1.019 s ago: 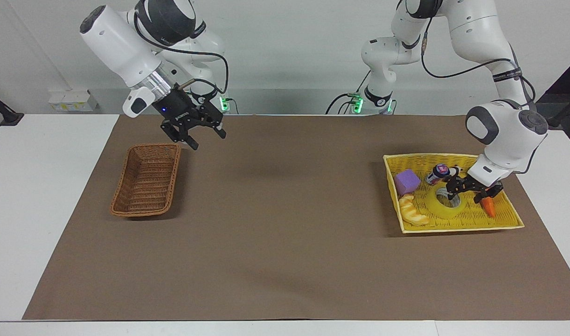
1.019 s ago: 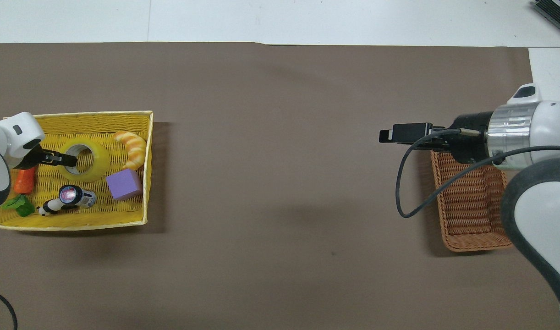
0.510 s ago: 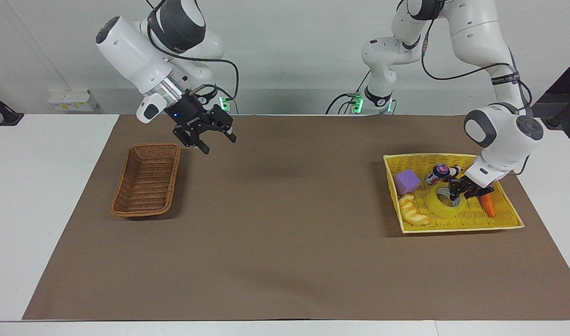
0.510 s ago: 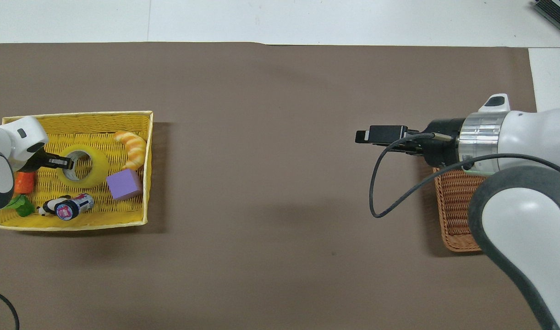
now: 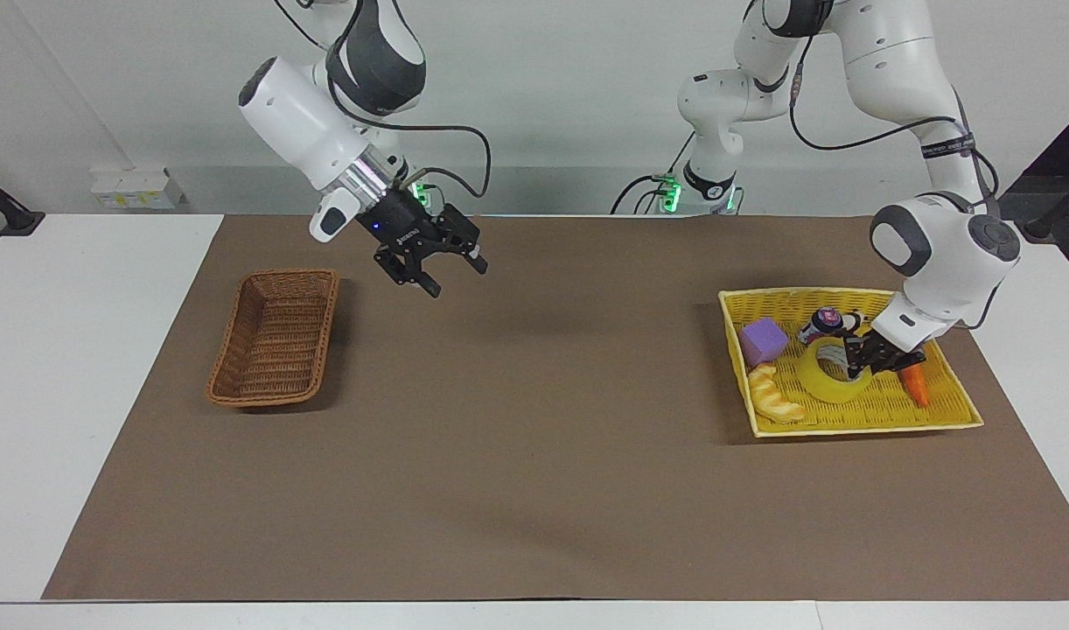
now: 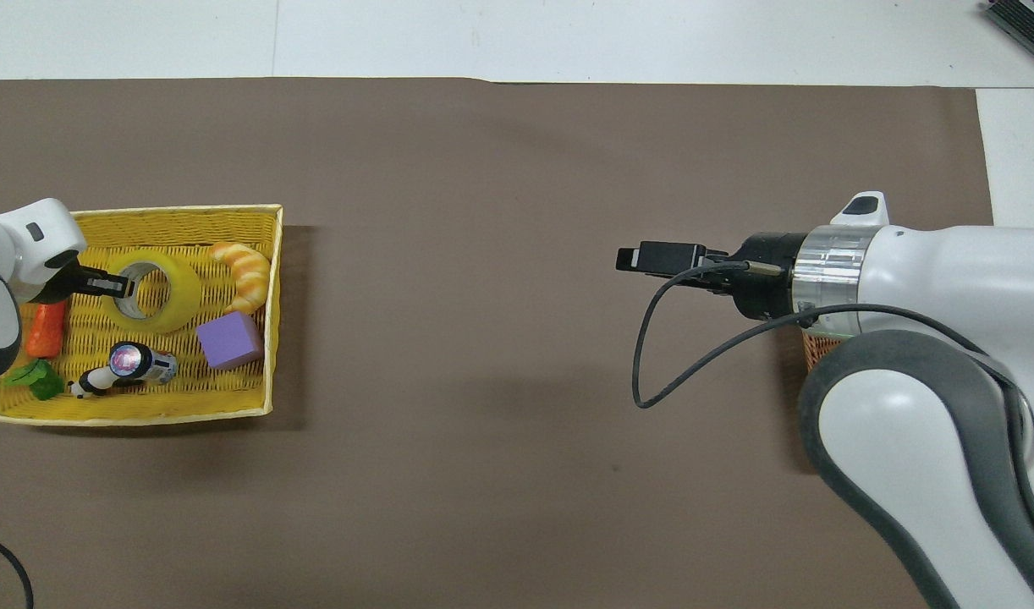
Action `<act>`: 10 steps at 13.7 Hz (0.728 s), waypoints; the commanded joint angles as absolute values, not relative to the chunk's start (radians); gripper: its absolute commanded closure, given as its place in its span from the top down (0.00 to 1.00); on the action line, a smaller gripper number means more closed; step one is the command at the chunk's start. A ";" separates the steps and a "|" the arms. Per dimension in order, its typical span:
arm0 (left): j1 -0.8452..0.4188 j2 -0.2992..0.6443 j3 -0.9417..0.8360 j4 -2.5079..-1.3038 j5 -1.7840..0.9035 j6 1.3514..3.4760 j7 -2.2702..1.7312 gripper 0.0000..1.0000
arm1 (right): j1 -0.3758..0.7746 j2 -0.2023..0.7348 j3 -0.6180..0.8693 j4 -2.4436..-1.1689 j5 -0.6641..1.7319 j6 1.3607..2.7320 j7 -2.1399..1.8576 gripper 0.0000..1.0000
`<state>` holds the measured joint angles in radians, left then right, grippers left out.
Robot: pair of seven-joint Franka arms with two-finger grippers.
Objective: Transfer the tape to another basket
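the left hand is down in the yellow tray at the left arm's end of the table, pinched on the wall of the tape, one finger inside the core and one outside. the tape sits in the tray tilted, the gripped edge raised a little; i cannot tell whether the low edge is touching the weave. around it in the tray lie a purple block and a croissant toward the middle of the table, a small can on its side nearer the robots, and a carrot just beside the hand toward the table's end. in the overhead view the carrot's green leaves show near the tray's corner, next to a little black and white toy by the can.

the right hand hangs in the air over bare brown mat, with its fingers spread apart and nothing between them. the basket stands at the right arm's end of the table, with nothing in it, well apart from the tray.
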<state>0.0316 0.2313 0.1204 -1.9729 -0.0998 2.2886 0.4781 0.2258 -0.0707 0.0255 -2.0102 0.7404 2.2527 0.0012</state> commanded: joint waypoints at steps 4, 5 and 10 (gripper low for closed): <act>-0.150 0.107 0.129 -1.963 -0.112 2.146 0.241 0.00 | 0.225 -0.089 0.028 -2.033 0.773 2.270 -0.005 1.00; -0.196 0.107 0.129 -1.963 -0.112 2.140 0.195 0.00 | 0.224 -0.089 0.028 -2.036 0.779 2.272 -0.005 1.00; -0.411 0.095 0.126 -1.970 -0.234 2.149 -0.020 0.00 | 0.227 -0.095 0.028 -2.040 0.784 2.272 -0.005 1.00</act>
<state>-0.3491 0.1216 0.1074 -1.9556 -0.1539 2.1565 0.0208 0.2259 -0.0707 0.0255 -2.0125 0.7507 2.2533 0.0012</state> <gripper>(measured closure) 0.784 0.000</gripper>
